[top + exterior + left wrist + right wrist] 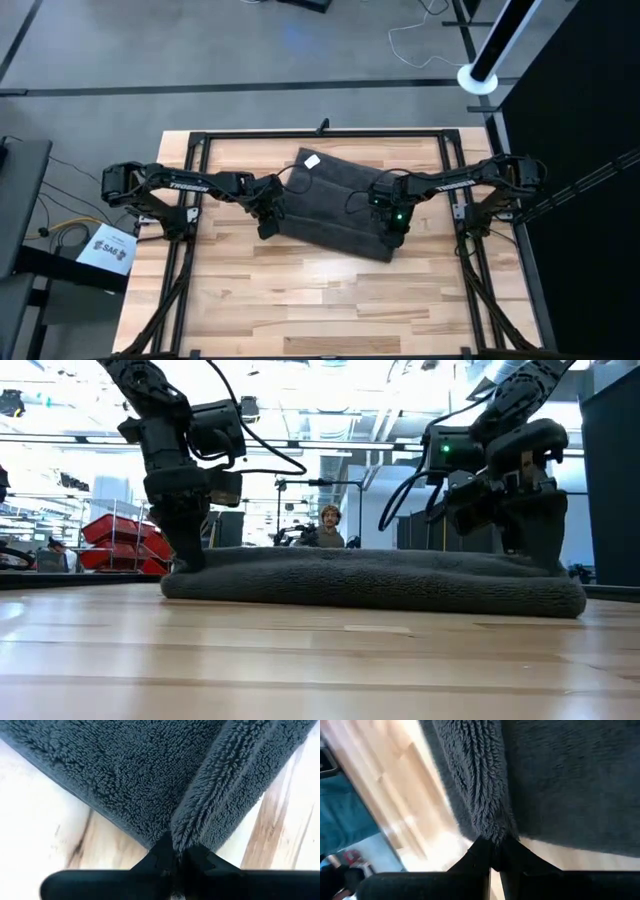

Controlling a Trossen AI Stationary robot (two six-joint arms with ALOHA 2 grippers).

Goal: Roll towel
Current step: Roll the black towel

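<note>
Lying flat, the charcoal terry towel (335, 200) is pinched at opposite edges by left gripper (268, 226) and right gripper (392, 232).

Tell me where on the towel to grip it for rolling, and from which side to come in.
Grip the towel at the two corners of its near edge, coming down from above. It lies flat and slightly skewed on the table, so a pinched fold of edge is the only purchase. The left gripper and right gripper are each shut on such a fold there, which probably suits rolling toward the label.
</note>
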